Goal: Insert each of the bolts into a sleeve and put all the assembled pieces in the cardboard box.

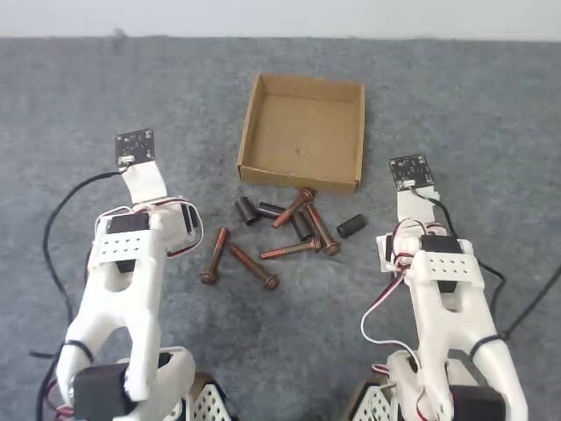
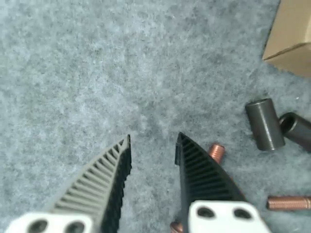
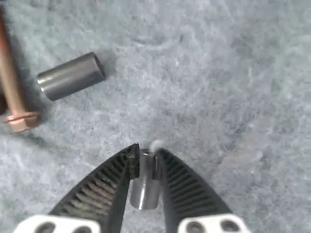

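Observation:
Several copper bolts (image 1: 289, 250) and dark sleeves (image 1: 245, 210) lie scattered on the grey carpet just in front of the cardboard box (image 1: 301, 178). My right gripper (image 3: 147, 150) is shut above a short dark sleeve (image 3: 144, 187), which lies beneath its fingers on the carpet. Another sleeve (image 3: 72, 76) lies a little ahead of it, beside a bolt's hex head (image 3: 18, 121). My left gripper (image 2: 154, 137) hangs open over bare carpet, with a bolt's threaded tip (image 2: 216, 152) just outside one finger. Two sleeves (image 2: 265, 124) lie farther off.
The box (image 2: 291, 39) stands open and holds nothing. Both arms (image 1: 123, 281) stand at the near edge, with cables trailing beside them. Bare carpet spreads to the left and right of the pile.

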Robot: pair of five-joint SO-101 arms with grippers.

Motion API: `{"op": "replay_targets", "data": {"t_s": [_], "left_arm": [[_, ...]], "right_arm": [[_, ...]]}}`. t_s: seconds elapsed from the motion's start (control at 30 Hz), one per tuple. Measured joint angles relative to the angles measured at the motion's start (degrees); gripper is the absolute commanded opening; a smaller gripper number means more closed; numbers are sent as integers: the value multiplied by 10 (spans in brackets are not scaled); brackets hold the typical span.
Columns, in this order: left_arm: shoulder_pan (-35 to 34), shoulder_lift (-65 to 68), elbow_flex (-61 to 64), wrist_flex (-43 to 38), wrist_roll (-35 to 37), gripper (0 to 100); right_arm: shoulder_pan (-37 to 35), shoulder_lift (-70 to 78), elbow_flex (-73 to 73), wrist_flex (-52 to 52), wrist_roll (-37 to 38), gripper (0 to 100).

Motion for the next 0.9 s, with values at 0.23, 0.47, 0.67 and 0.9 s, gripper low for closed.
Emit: {"op": "replay_targets", "data": {"t_s": [0.23, 0.47, 0.67, 0.9], "left_arm": [[0, 0, 0, 0, -11, 145], [0, 0, 0, 0, -16, 145], [0, 0, 0, 0, -16, 145], [0, 0, 0, 0, -16, 145]], "right_arm": [[-1, 48, 0, 0, 6, 169], [-1, 54, -3, 0, 6, 141], [-1, 54, -3, 11, 6, 143], [-3, 121, -47, 30, 6, 140]]}}
